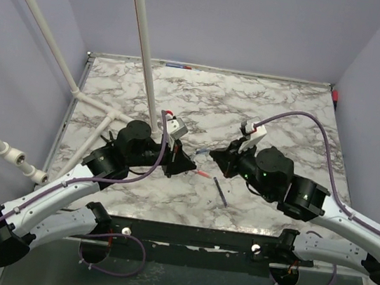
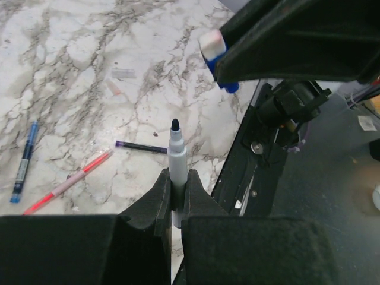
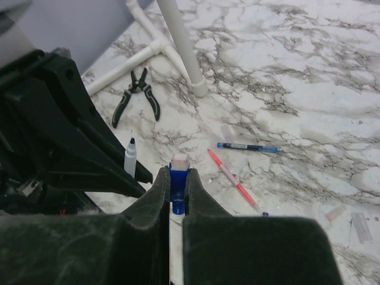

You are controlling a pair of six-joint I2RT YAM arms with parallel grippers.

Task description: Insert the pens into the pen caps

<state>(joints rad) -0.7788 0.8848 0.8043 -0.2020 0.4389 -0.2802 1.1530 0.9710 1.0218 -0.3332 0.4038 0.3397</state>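
I am clamping my left gripper (image 2: 176, 189) on a grey-barrelled pen (image 2: 177, 153). The pen is standing upright between the fingers in the lower middle of the left wrist view, its dark tip pointing up. My right gripper (image 3: 176, 189) is squeezing a blue cap (image 3: 178, 172), whose pale end is showing above the fingers at the bottom centre of the right wrist view. In the left wrist view that cap is hanging in the upper middle, above and right of the pen tip, and the two are not touching.

Three more pens are lying on the marble table (image 2: 71, 35). A blue pen (image 2: 24, 160) is at the left edge, a red pen (image 2: 68, 181) is just right of it, and a dark pen (image 2: 141, 146) is lying near the held pen's barrel. A small clear cap (image 2: 123, 73) is lying higher up the frame. In the right wrist view, pliers (image 3: 136, 95) are lying at the upper left beside a white pipe (image 3: 178, 47).
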